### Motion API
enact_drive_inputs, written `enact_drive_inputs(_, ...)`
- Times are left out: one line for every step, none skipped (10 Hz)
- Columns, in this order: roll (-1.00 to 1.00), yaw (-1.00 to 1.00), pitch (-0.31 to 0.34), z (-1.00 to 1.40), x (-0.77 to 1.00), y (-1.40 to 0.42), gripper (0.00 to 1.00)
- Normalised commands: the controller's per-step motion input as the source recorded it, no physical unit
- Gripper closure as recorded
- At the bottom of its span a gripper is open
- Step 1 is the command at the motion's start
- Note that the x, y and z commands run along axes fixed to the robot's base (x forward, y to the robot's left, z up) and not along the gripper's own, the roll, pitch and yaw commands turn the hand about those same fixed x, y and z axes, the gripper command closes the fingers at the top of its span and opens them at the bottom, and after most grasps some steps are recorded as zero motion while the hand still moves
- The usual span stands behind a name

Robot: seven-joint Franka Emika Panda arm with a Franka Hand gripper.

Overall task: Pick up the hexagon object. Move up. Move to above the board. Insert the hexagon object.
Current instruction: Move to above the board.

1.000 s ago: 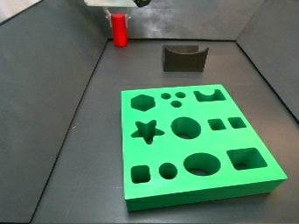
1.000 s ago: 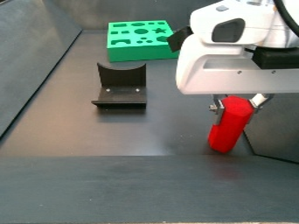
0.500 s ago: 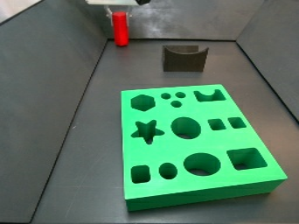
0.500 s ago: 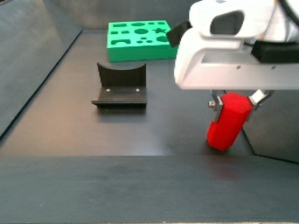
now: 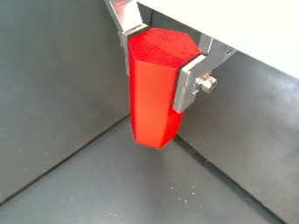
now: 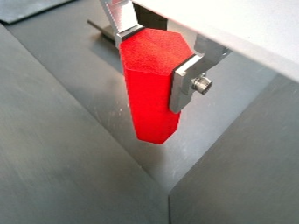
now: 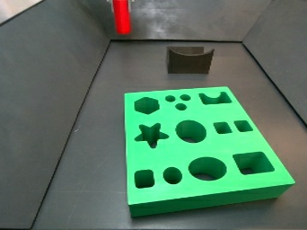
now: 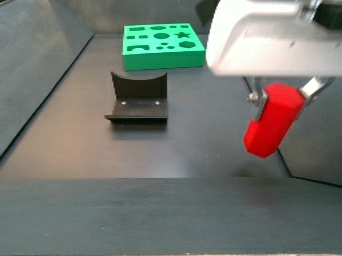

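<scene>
Two silver fingers (image 5: 191, 77) of the gripper (image 6: 156, 42) clamp the hexagon object (image 6: 149, 87) near its top; it hangs clear of the bench (image 8: 134, 150). Board (image 7: 202, 148) lies flat, well apart, at 5 o'clock from the peg in a side view. Fixture (image 8: 138, 98) stands off to one side.

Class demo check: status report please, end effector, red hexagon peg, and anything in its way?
End effector shut on hexagon peg. Peg clear of floor, far from green board. Fixture stands off to one side, low; nothing at peg height.
</scene>
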Motion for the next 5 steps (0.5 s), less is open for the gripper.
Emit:
enact_drive_inputs(0.01, -0.02, -0.022, 1.0, -0.03, -0.13, 1.0)
enact_drive_inputs(0.02, -0.01, -0.013, 1.0, -0.03, -0.13, 1.0)
enact_drive_inputs(0.06, -0.01, 0.012, 1.0, -0.03, -0.12, 1.0)
enact_drive_inputs(0.08, -0.01, 0.034, 1.0, -0.04, -0.12, 1.0)
enact_drive_inputs(0.11, 0.01, 0.055, 1.0, -0.04, -0.11, 1.0)
